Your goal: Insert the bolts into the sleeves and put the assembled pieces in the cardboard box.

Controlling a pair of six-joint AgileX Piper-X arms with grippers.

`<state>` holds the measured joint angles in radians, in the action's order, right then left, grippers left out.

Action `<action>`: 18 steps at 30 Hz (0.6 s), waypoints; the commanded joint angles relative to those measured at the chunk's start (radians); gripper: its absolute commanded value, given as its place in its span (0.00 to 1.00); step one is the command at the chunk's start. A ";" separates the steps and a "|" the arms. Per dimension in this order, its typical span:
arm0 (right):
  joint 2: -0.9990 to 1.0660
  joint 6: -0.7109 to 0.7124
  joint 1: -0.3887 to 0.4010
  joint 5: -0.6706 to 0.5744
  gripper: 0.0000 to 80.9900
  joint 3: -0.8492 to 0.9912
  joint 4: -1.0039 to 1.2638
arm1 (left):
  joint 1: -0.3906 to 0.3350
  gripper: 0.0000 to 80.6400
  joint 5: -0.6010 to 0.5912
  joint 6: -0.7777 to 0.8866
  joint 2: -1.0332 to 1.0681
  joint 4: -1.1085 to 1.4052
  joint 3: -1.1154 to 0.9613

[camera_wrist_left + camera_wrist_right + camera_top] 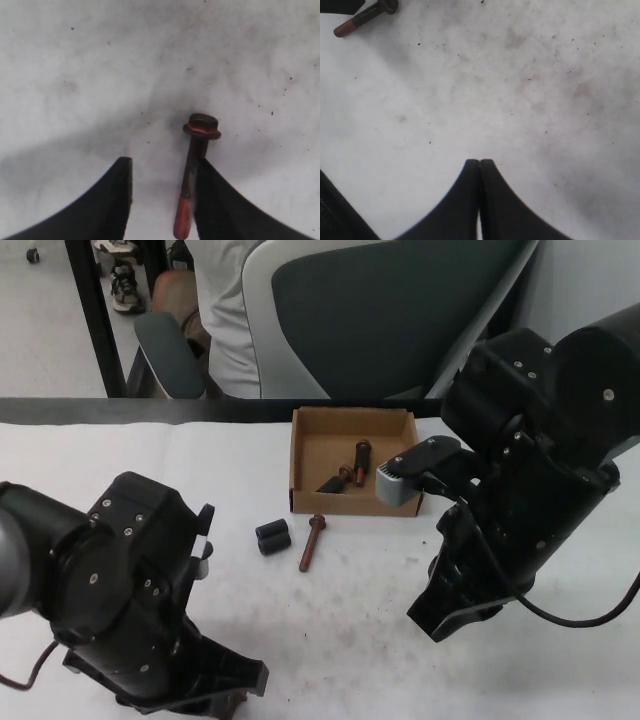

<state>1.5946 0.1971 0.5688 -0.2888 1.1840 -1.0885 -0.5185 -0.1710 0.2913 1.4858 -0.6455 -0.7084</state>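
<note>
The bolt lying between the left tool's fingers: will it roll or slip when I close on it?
Probably stiff: the bolt looks like solid metal. Its round shank could roll on the smooth table, though the flanged head likely limits that to a curve. It lies off-centre in the left tool, near one finger, so closing may nudge it sideways first.

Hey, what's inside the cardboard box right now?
A sleeved bolt and a second sleeved bolt lie in the box. An arm's grey part covers the near right corner; anything there is hidden.
</note>
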 commanded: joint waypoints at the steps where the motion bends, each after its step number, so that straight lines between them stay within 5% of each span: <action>1: -0.002 0.007 -0.005 -0.016 0.00 0.003 0.021 | -0.001 0.45 -0.012 -0.003 0.002 0.020 -0.013; 11: -0.002 0.005 -0.005 -0.016 0.00 0.003 0.034 | -0.003 0.45 -0.116 -0.008 0.029 0.020 -0.013; 18: -0.002 0.005 -0.005 -0.016 0.00 0.009 0.034 | -0.003 0.45 -0.078 -0.008 0.102 0.020 -0.017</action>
<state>1.5946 0.1971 0.5688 -0.2902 1.1827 -1.0627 -0.5185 -0.2862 0.2850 1.5667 -0.6306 -0.7214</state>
